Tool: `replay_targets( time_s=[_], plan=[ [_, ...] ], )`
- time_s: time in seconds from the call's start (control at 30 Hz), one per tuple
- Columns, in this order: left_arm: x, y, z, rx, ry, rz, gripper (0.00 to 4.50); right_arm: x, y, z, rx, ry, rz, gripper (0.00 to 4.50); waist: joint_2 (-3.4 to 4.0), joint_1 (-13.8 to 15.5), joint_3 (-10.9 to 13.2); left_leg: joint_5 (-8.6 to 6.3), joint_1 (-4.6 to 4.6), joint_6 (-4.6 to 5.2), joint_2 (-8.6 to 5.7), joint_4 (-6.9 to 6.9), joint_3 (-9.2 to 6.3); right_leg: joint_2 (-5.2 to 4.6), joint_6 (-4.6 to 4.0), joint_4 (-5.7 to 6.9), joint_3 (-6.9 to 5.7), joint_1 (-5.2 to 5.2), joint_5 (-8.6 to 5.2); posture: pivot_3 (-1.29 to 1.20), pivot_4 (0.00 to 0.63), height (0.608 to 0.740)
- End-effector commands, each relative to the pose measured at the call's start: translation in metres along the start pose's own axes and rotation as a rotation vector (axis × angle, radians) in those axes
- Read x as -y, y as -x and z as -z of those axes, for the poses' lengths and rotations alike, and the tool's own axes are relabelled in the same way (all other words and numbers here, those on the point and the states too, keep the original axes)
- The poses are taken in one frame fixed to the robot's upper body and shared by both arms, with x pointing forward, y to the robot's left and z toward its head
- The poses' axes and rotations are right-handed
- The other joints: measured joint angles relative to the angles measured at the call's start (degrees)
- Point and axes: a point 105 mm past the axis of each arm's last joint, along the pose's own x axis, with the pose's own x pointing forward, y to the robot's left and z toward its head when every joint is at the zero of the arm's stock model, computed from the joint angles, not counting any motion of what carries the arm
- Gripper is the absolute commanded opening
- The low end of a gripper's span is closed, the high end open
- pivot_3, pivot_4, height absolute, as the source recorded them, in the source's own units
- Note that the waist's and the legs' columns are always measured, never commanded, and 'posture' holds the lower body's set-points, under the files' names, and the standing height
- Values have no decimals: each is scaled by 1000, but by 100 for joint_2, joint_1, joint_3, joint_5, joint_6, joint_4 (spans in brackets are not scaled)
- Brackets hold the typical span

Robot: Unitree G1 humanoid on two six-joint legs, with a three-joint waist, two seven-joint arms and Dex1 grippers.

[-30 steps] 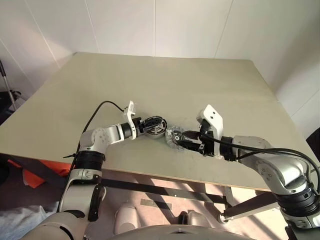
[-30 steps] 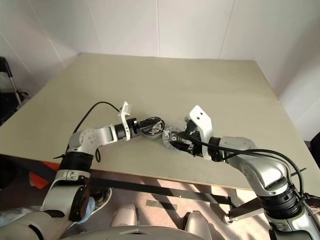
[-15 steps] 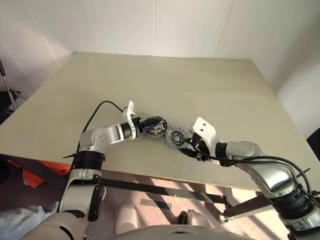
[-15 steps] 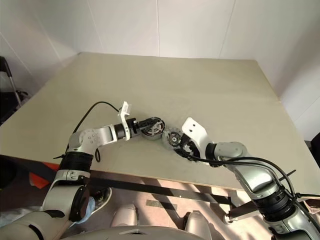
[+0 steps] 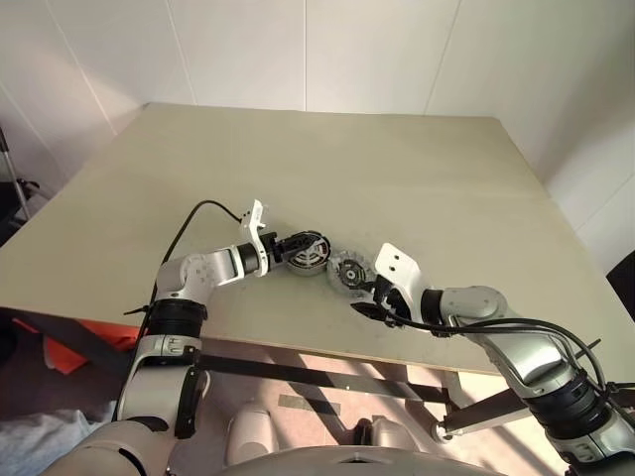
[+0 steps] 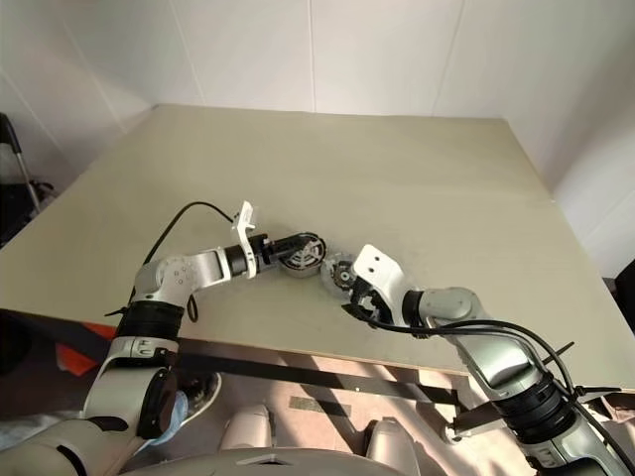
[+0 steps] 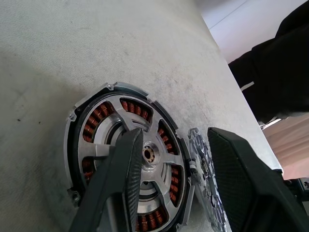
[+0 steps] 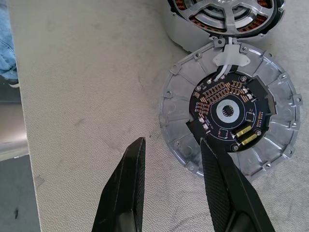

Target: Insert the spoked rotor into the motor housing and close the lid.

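The left gripper (image 7: 169, 193) is open around the round silver motor housing (image 7: 128, 159) with orange coils — the silver spoked rotor already sits inside. The right gripper (image 8: 169, 183) has dropped lower and turned, fingers open, over the flat grey lid (image 8: 231, 116), which lies touching the housing. Closing comes next, I think.

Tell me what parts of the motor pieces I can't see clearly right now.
- Motor housing: left wrist view, its lower edge is cut off by the frame and partly covered by the left end effector's finger.
- Lid: right wrist view, near rim hidden behind a right end effector finger.
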Motion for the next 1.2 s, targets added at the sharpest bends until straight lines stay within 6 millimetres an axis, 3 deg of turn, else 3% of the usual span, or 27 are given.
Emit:
replay_targets(
  time_s=[0.03,0.57,0.67,0.83,1.2],
  plan=[
    [4,3,-13,39,-30,9,2252,7,-1,-13,39,48,16,1985,0,-21,0,0,0,0,0,0,0,0,0,0,0,0,0,0,0,740],
    [2,5,-13,43,-30,-5,2252,33,-12,-13,22,57,130,1985,-1,-34,0,-1,0,1,0,1,0,0,-1,0,0,0,1,0,0,740],
    [1,5,-13,43,-29,-8,2252,29,-6,-18,46,59,108,1985,-1,-33,0,-1,0,1,0,0,0,0,-1,0,0,0,1,0,0,740],
    [0,5,-11,38,-26,-9,2252,0,12,-46,128,116,-22,1985,0,-30,2,-2,0,4,0,-2,0,1,-2,-1,0,0,1,0,0,740],
    [0,6,-13,36,-35,-12,2252,4,-6,-26,83,48,-8,1985,-4,-35,3,-2,4,3,1,2,1,0,1,0,1,3,-1,0,0,740]
  ],
)
